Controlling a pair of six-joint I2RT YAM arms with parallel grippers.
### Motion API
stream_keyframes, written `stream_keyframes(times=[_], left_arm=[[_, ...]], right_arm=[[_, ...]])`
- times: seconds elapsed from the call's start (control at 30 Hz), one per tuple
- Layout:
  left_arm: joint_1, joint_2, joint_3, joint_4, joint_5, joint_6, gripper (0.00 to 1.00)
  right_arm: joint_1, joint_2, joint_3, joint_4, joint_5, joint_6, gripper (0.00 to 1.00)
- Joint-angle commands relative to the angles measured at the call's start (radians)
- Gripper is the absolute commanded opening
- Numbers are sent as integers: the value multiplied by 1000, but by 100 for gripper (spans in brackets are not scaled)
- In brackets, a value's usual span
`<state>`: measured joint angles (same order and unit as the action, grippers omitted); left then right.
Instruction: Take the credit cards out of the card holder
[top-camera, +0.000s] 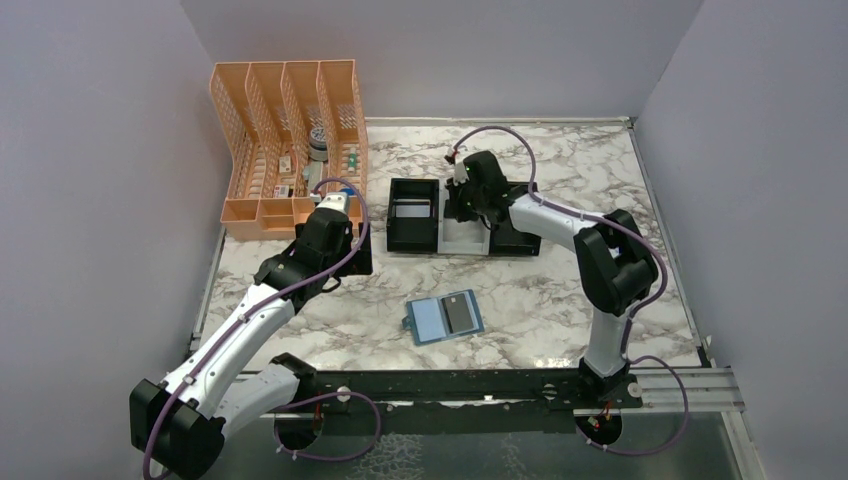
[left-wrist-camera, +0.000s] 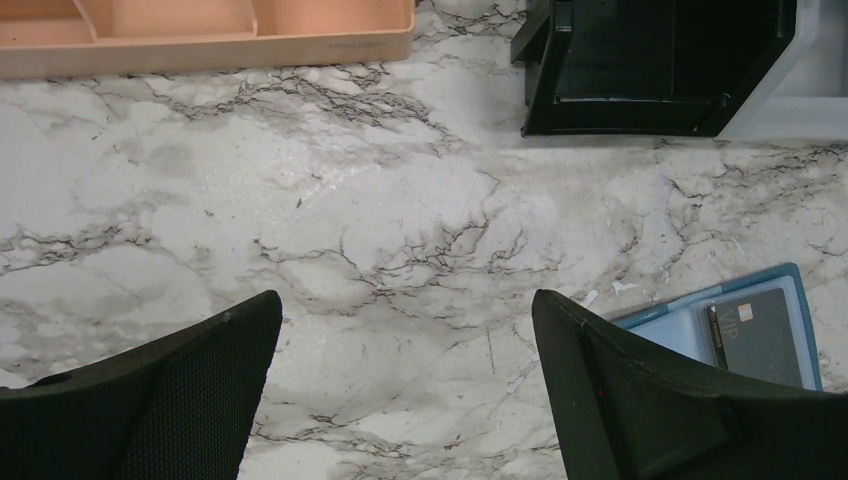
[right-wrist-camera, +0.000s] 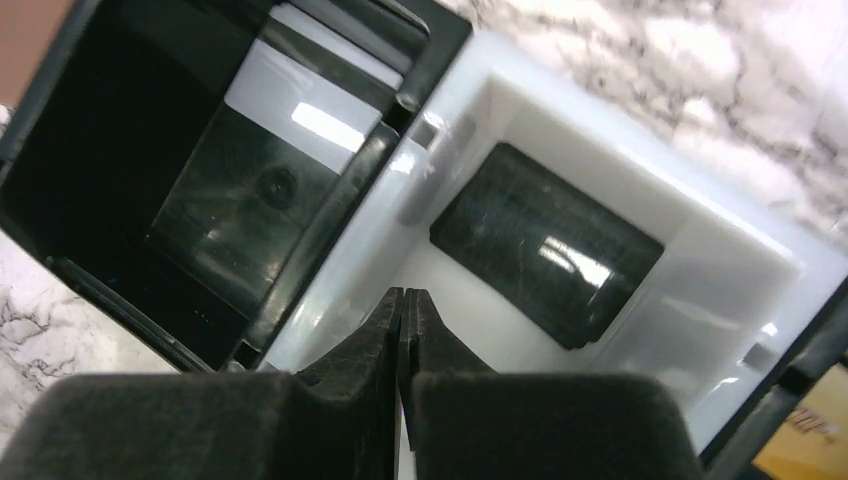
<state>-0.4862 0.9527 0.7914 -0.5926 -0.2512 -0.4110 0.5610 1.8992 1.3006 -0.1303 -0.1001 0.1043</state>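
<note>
As my right pincer (right-wrist-camera: 403, 297) hangs shut, seemingly empty, over the tray's (right-wrist-camera: 722, 250) black card (right-wrist-camera: 545, 245), I should rise straight; the card holder (top-camera: 428, 322) holds another.

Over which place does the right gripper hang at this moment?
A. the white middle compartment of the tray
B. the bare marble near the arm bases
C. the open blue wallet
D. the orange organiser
A: in the right wrist view the right gripper, its fingers shut together, is above the white compartment, where a black card lies flat.
</note>
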Motion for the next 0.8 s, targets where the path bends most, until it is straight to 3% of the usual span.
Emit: stream_keyframes(times=[0.0,0.37,0.77], left_arm=[[3,-1,-3,8,-1,11,99],[3,5,-4,8,2,11,99],[3,12,-3,8,0,11,99]], right_arm=[[-6,33,9,-85,47,138,1],[-5,144,128,-173,222,165,1],[-4,211,169,-178,258,159,1]])
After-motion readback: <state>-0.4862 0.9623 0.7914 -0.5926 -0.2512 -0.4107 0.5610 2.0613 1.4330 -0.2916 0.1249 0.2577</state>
